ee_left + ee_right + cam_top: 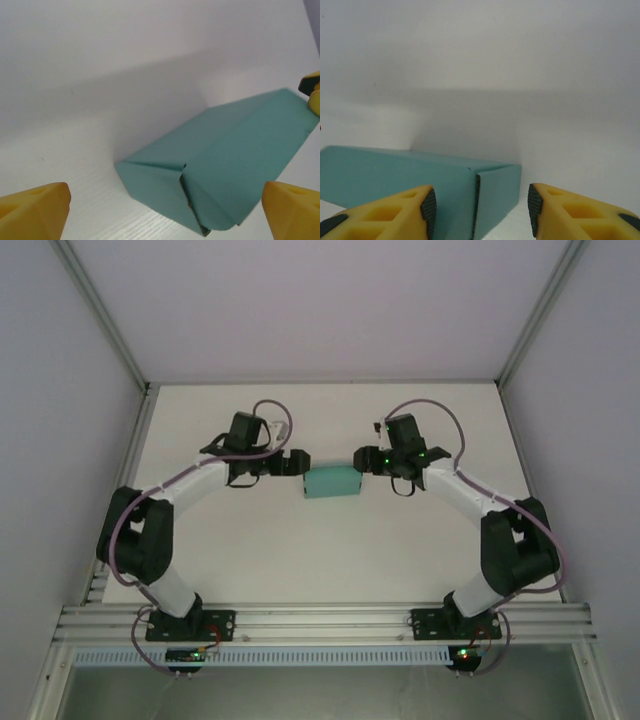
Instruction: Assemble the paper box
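The paper box (333, 482) is a small closed teal-green box lying flat on the white table, midway between the two arms. My left gripper (298, 462) stands at the box's left end with its jaws wide open. In the left wrist view the box (220, 160) lies just ahead of the yellow fingers (35, 212), untouched, with its end flap folded over. My right gripper (360, 458) is at the box's right end. Its jaws (481, 206) are open around the end corner of the box (395, 175), and the right pad (535, 207) stands clear of the card.
The white table (330, 550) has grey walls on three sides and metal frame posts (130, 370) at the back corners. A yellow finger of the right gripper (312, 92) shows at the far end of the box in the left wrist view.
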{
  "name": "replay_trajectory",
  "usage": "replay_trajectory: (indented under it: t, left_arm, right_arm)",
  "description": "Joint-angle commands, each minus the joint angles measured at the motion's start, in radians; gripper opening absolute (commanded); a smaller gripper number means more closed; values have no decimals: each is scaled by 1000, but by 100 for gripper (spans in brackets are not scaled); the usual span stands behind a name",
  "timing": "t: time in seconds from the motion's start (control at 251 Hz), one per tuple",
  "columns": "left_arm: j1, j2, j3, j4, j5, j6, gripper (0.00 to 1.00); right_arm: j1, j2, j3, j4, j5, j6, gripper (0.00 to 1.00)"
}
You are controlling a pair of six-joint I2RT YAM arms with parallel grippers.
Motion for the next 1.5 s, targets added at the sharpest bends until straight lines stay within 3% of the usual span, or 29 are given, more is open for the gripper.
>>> replay_trajectory:
  t: [0.0,0.164,0.259,0.375,0.435,0.539,0.766,0.97,1.098,1.185,1.301,1.337,1.457,1.497]
  left_arm:
    - [-4,21,-36,38,64,-22,93]
    - [-5,62,-73,60,72,-39,74]
    - [-4,75,-106,79,65,-55,68]
    - [0,90,-126,93,65,-69,52]
    - [0,99,-129,96,65,-75,45]
    - [0,102,-132,107,69,-92,31]
    - [-5,99,-103,96,65,-91,0]
    - [-6,113,-44,20,10,-60,0]
    - [-6,111,-19,-21,-13,-17,0]
    - [-5,112,-5,-42,-11,10,0]
    - [-5,127,18,-53,0,30,0]
    - [-6,133,25,-54,7,33,0]
    - [-5,151,50,-63,34,47,0]
    - [-5,154,58,-69,34,50,0]
  right_arm:
    - [-8,28,-52,-19,5,44,52]
    - [-8,73,-161,32,-20,118,44]
    - [-7,108,-220,81,-26,153,42]
    - [-1,152,-270,151,-64,192,29]
    - [10,167,-281,173,-74,199,13]
    - [32,168,-283,161,-49,208,3]
    - [72,99,-277,109,49,229,0]
    - [84,52,-252,98,29,222,0]
    - [60,4,-177,53,45,143,16]
    - [38,-35,-104,16,50,50,34]
    - [28,-76,-32,37,-8,-186,75]
    - [30,-78,-11,39,-13,-339,98]
    - [40,-78,-13,55,-59,-635,99]
    - [40,-75,-17,61,-126,-737,99]
